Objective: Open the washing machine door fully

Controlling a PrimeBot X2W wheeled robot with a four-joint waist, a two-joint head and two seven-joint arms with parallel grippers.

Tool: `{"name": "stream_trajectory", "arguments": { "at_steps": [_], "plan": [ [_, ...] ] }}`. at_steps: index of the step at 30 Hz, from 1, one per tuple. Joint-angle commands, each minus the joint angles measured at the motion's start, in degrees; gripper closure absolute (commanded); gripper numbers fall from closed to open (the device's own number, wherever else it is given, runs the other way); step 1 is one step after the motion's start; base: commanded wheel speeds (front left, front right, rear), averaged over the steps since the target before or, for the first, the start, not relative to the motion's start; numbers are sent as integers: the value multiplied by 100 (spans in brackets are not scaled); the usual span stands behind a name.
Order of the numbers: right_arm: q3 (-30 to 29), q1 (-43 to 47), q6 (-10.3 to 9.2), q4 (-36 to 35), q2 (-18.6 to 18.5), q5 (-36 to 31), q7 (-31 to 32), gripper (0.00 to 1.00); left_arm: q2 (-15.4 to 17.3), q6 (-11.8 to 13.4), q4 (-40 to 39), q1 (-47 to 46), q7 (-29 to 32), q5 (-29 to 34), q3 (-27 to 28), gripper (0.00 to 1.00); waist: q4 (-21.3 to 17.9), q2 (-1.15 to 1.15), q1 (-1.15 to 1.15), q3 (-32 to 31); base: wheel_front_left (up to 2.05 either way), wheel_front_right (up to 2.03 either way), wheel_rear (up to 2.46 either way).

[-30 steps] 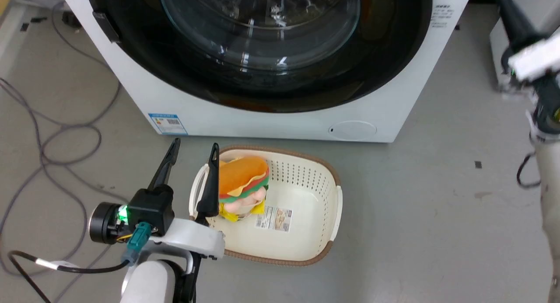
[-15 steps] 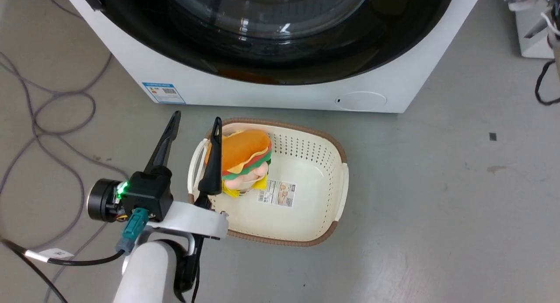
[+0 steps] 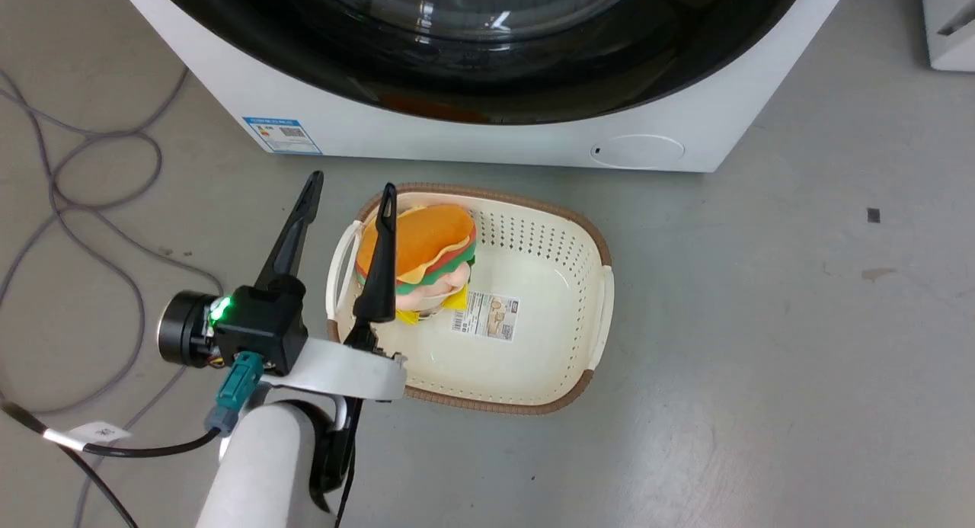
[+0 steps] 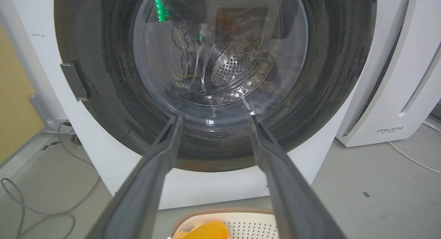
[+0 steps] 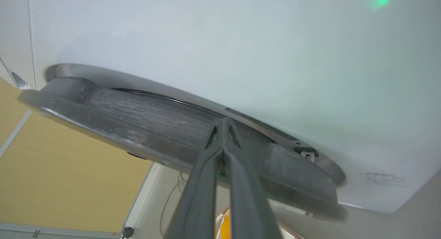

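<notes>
Glossy black washing machine door (image 4: 320, 94), white washing machine (image 3: 472, 139)

Head camera looks down; both wrist cameras sit near the washing machine door (image 4: 220, 77).

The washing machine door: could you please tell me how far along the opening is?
Done: the washing machine door looks unlatched, with one edge standing off the front of the washing machine. In hand: the shut right gripper has its tips at the door's rim. To do: the full swing, since the door covers the drum; the left gripper is open, idle.
</notes>
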Motion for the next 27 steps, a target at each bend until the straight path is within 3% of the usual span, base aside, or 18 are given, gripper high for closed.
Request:
{"name": "stream_trajectory", "arguments": {
  "at_steps": [1,17,27],
  "plan": [
    [147,-290,5,197,-9,128,127,100,3,-12,11,-149,-75,-46,-23,0,-6,0,-1,41,0,0,0],
    [965,-952,6,788,22,806,1565,100,3,-23,147,-315,-266,-85,-112,0,26,0,-1,112,0,0,0],
    [1114,-476,6,437,15,833,1952,100,3,-25,221,-213,-275,-44,-85,0,-34,0,-1,-80,0,0,0]
  ]
}}
